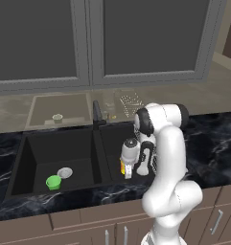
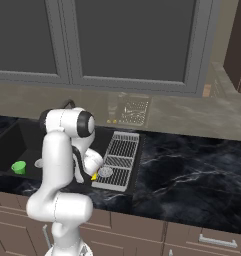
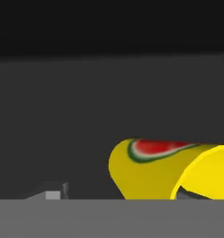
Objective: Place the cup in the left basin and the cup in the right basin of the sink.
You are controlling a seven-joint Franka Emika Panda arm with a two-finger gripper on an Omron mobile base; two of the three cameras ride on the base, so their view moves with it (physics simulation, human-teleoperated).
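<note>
A green cup (image 1: 53, 182) (image 2: 18, 167) stands upright in the left basin (image 1: 45, 155) of the black sink (image 1: 22, 143), beside its silver drain (image 1: 64, 172). My gripper (image 1: 126, 173) (image 2: 94, 175) reaches down into the right basin (image 1: 114, 139). A yellow cup (image 1: 122, 167) (image 2: 94, 176) (image 3: 150, 172) with a watermelon print sits right at its tips, tilted on its side against the dark basin. In the hand view the left fingertip (image 3: 53, 194) stands well clear of the cup, so the jaws look open. The cup hides the other tip.
A dark faucet (image 1: 96, 114) rises behind the sink's divider. A grey dish rack (image 2: 119, 157) lies in the right basin of the sink. Grey cabinets hang above the beige backsplash, and drawers run below the counter edge.
</note>
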